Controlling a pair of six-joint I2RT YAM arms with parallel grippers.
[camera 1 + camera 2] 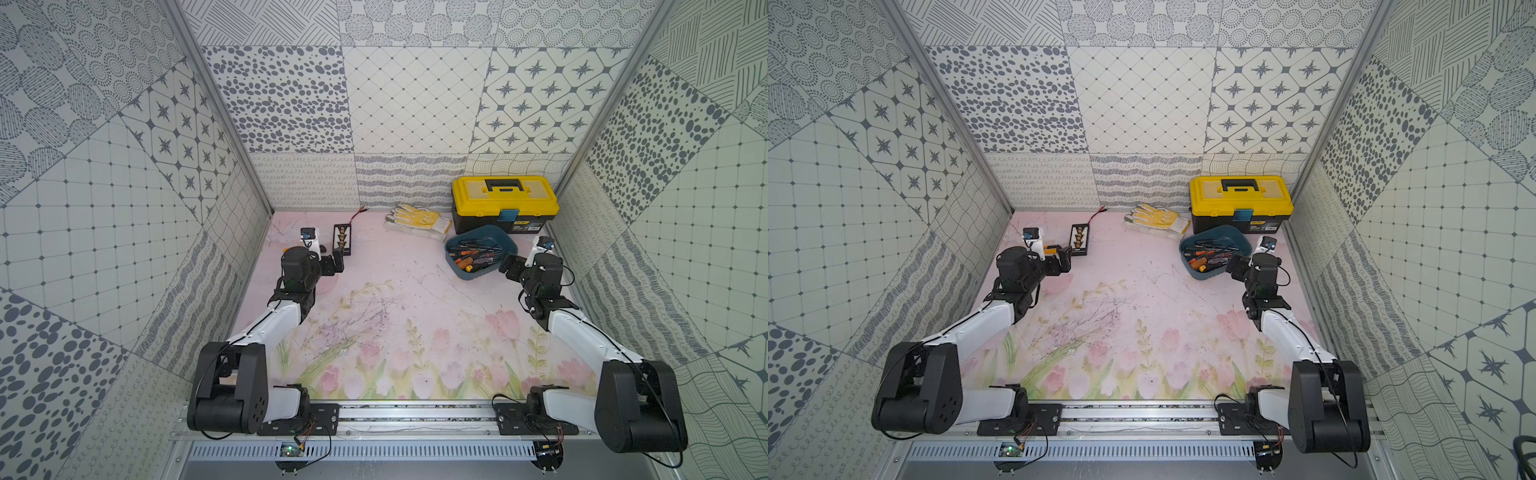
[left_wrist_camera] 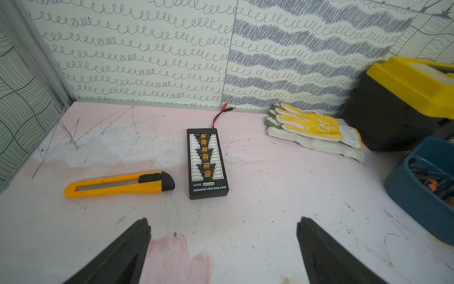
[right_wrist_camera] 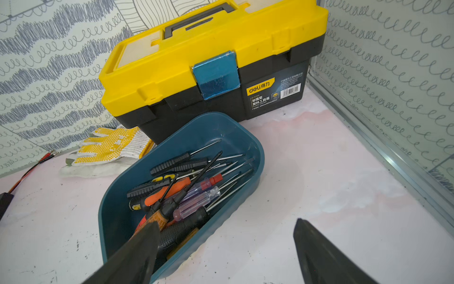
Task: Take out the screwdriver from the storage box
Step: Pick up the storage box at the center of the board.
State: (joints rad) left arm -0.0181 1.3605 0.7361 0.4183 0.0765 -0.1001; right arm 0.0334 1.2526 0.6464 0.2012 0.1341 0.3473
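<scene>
Both apart — left pincer [image 2: 223, 218] near "KePaQi" plate [image 2: 207, 163], right pincer [image 3: 226, 221] at storage box [image 3: 118, 209] (toolbox [image 3: 208, 37]: "deli").

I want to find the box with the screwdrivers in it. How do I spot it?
Look for the big toolbox with the yellow lid in the far right corner of the table. Right in front of it sits a shallow teal-blue tub. It is the only box with no lid, and screwdrivers lie piled inside.
</scene>
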